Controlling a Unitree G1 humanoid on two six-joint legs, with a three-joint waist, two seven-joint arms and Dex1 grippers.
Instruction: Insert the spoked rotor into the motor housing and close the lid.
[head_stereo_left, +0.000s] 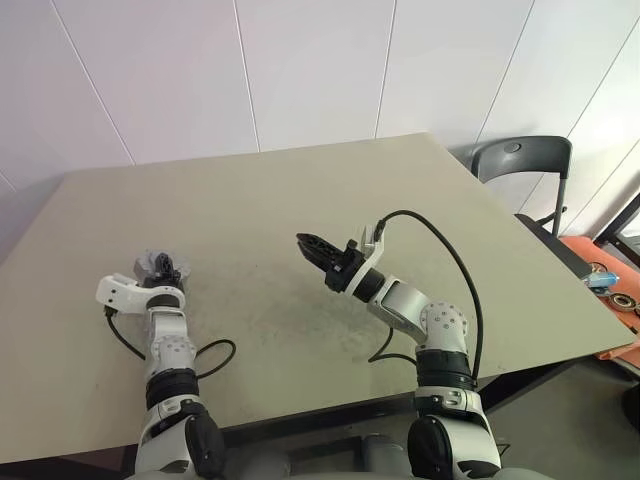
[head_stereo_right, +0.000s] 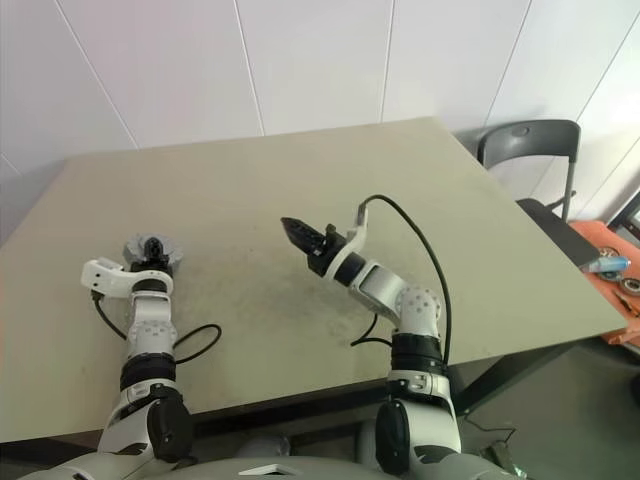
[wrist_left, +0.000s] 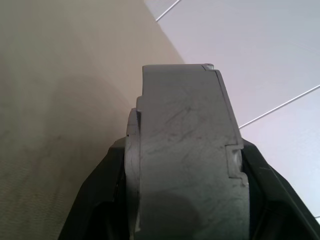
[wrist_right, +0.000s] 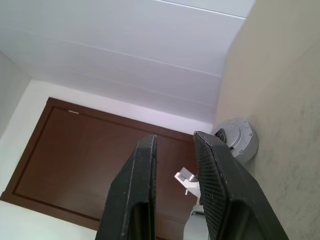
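Beige table (head_stereo_left: 300, 220) before white panelled wall, chair (head_stereo_left: 520, 165) beside it; left gripper (head_stereo_left: 160, 270) clamped the grey motor housing, notched edge plain in left wrist view; right gripper (head_stereo_left: 312, 247) raised above mid-table, fingers (wrist_right: 135, 195) slightly parted, empty, brown door (wrist_right: 75, 170) behind.

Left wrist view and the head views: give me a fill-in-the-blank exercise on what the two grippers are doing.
1. The left gripper holds the grey round metal motor housing with the notched edge between its two ____ fingers.
2. The right gripper hangs above the beige table with ____ between its fingers.
3. The dark grey plastic chair stands beyond the table's far ____ corner.
Missing words: black; nothing; right.
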